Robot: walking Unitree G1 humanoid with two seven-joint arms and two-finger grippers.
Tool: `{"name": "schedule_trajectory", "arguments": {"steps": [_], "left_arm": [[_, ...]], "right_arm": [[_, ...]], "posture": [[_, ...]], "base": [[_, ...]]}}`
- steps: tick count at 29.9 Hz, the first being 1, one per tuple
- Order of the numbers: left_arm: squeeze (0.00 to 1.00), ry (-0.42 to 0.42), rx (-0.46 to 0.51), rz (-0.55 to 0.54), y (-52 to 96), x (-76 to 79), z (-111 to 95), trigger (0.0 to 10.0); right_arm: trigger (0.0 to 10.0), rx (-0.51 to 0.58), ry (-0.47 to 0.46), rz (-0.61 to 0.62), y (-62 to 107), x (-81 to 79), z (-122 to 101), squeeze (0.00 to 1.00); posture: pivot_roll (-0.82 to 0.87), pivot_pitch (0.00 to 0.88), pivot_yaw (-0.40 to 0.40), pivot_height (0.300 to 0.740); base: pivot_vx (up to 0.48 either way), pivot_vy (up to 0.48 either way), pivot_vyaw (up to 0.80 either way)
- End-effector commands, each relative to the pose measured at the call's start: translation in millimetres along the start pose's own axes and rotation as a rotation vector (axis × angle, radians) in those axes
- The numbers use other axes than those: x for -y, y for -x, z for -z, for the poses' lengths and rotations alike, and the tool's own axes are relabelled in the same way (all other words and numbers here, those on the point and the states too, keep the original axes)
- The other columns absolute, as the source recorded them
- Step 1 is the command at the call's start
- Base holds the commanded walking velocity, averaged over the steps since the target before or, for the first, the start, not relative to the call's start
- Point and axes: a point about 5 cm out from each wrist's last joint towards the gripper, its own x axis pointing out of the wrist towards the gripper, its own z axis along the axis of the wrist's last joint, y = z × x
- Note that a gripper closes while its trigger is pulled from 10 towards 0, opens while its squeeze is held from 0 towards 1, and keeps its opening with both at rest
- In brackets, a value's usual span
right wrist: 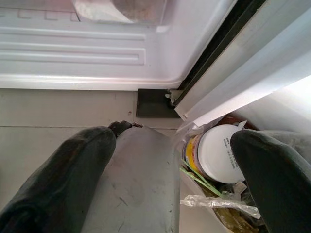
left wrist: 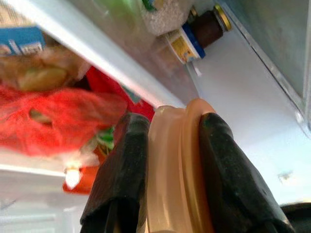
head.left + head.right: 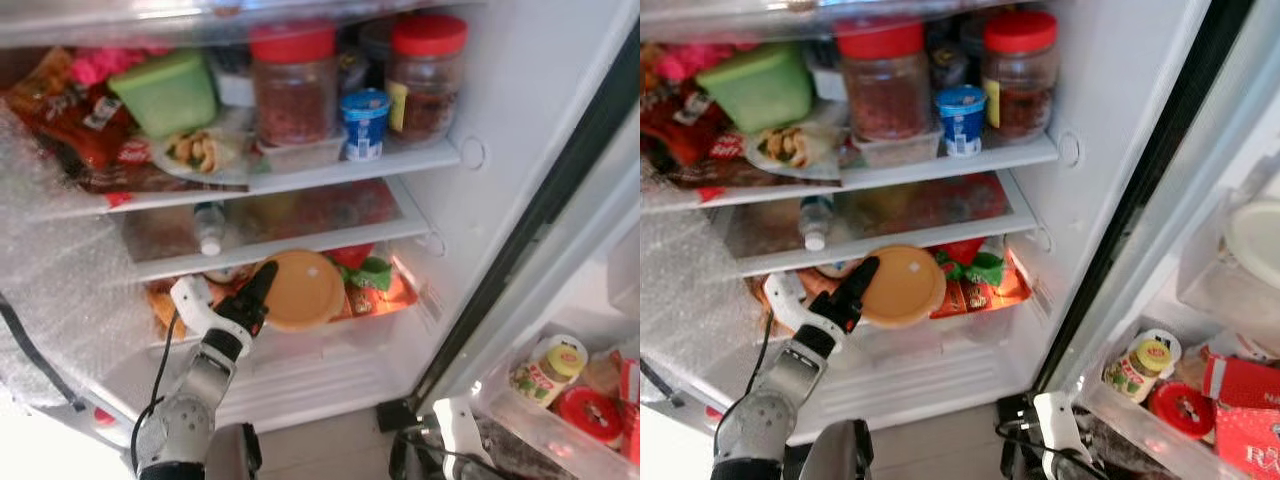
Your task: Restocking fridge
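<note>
Black fingers of the left gripper are closed on the rim of a round tan lidded container, one finger on each face, as seen in the left wrist view. The container is held on edge at the front of the lowest fridge compartment, above the clear crisper drawer. Directly behind it, red and green packets are lodged toward the right wall of that compartment. On the glass shelf above, a small bottle with a white cap is laid near the left end. On the upper shelf, two red-lidded jars are stood toward the right edge, with a blue-lidded yoghurt pot between them at the front; a green box and a wrapped sandwich are placed left of centre. The right gripper is held low by the floor, fingers spread wide, with a white-lidded tub in a bag between them. In the door bin, a yellow-lidded jar and a red lid are stored.
</note>
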Motion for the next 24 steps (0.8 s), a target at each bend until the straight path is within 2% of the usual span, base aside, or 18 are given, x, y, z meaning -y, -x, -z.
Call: {"name": "schedule_trajectory", "arguments": {"steps": [1, 4, 8, 13, 15, 16, 20, 24], "left_arm": [[0.0, 0.006, -0.005, 0.071, -2.0, 12.5, -1.7, 10.0], [0.0, -0.001, 0.008, 0.073, -3.5, 14.5, -4.0, 10.0], [0.0, -0.005, 0.069, 0.059, -13.9, 16.0, -14.9, 10.0], [0.0, -0.008, 0.091, 0.07, -29.6, 18.6, -19.7, 10.0], [0.0, -0.009, 0.113, 0.033, -38.7, 13.3, -22.9, 10.0], [0.0, -0.009, 0.113, 0.033, -38.7, 13.3, -22.9, 10.0], [0.0, -0.001, 0.172, -0.022, -67.3, 8.4, -35.5, 10.0], [0.0, 0.007, 0.179, -0.026, -71.9, 9.6, -37.3, 10.0]], "right_arm": [[10.0, -0.192, -0.012, -0.049, 12.5, -15.3, 48.0, 0.0], [10.0, -0.192, -0.01, -0.051, 12.4, -15.5, 47.8, 0.0], [10.0, -0.193, -0.01, -0.053, 12.5, -15.7, 48.0, 0.0], [10.0, -0.193, -0.012, -0.052, 12.6, -15.9, 48.1, 0.0], [10.0, -0.193, -0.014, -0.051, 12.6, -15.8, 48.2, 0.0], [10.0, -0.193, -0.014, -0.051, 12.6, -15.8, 48.2, 0.0], [10.0, -0.193, -0.016, -0.048, 12.6, -16.2, 48.4, 0.0], [10.0, -0.193, -0.017, -0.048, 12.6, -16.4, 48.4, 0.0]], "posture": [[-0.03, 0.071, 0.033, 0.563], [-0.03, 0.068, 0.033, 0.563], [-0.03, 0.065, 0.031, 0.563], [-0.03, 0.064, 0.032, 0.563], [-0.03, 0.064, 0.032, 0.563], [-0.03, 0.064, 0.032, 0.563], [-0.04, 0.061, 0.034, 0.563], [-0.05, 0.06, 0.035, 0.563]], "base": [[0.0, 0.0, 0.0], [0.0, 0.0, 0.0], [0.0, 0.0, 0.0], [0.0, 0.0, 0.0], [0.0, 0.0, 0.0], [0.0, 0.0, 0.0], [0.0, 0.0, 0.0], [0.0, 0.0, 0.0]]}}
